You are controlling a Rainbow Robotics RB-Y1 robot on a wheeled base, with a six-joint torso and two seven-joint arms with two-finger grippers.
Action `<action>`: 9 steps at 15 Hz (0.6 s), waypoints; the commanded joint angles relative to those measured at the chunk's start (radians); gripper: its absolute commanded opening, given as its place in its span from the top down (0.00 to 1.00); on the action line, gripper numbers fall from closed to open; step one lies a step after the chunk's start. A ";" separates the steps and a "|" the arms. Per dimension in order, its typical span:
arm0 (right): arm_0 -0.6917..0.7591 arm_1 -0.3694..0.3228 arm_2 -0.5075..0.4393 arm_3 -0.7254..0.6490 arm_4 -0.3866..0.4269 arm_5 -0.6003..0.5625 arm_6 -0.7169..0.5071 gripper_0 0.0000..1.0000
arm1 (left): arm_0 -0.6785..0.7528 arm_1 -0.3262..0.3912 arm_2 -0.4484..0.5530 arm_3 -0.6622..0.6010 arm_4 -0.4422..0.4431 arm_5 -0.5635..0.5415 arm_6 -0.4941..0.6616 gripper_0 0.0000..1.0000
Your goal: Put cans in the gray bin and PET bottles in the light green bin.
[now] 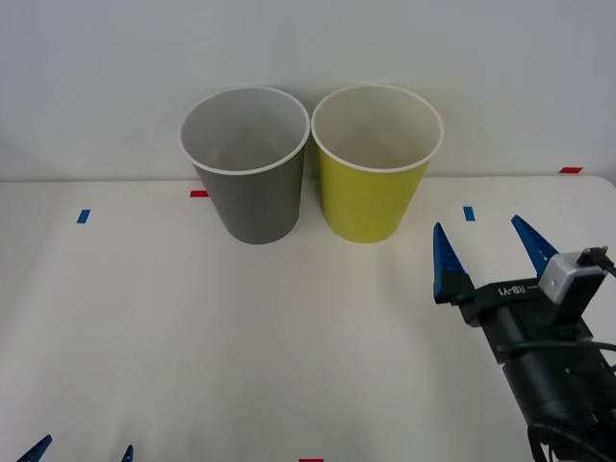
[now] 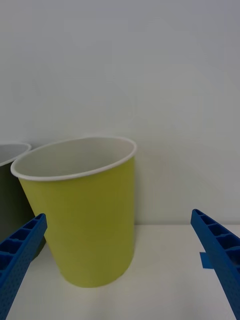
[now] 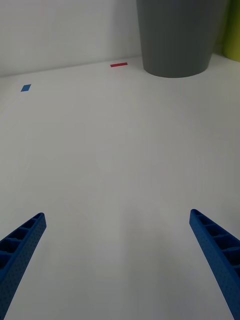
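Note:
The gray bin (image 1: 252,192) and the light green bin (image 1: 371,188) stand side by side, upright, at the back of the white table, and what shows of their white insides is bare. No cans or PET bottles are in view. My right gripper (image 1: 478,231) is open and holds nothing, to the right of the light green bin and a little nearer to me. The right wrist view faces the light green bin (image 2: 90,225), with the gray bin (image 2: 7,200) at the edge. My left gripper (image 1: 82,450) is open at the front left, and the gray bin (image 3: 175,40) stands far ahead of it.
Small tape marks lie on the table (image 1: 241,327): blue tape (image 1: 83,216) at the left, red tape (image 1: 199,193) by the gray bin, blue tape (image 1: 469,213) right of the green bin, and red tape (image 1: 571,169) at the far right. A white wall rises behind the bins.

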 commanded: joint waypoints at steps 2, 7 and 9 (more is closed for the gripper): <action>0.197 -0.035 0.037 0.007 -0.001 -0.151 0.141 0.00 | 0.000 0.000 0.000 0.000 0.000 0.000 0.000 0.00; 0.412 -0.060 0.042 0.007 -0.028 -0.236 0.237 0.00 | 0.000 0.000 0.000 0.000 0.000 0.000 0.000 0.00; 0.482 -0.064 0.042 0.007 -0.045 -0.268 0.238 0.00 | 0.000 0.000 0.000 0.000 0.000 0.000 0.000 0.00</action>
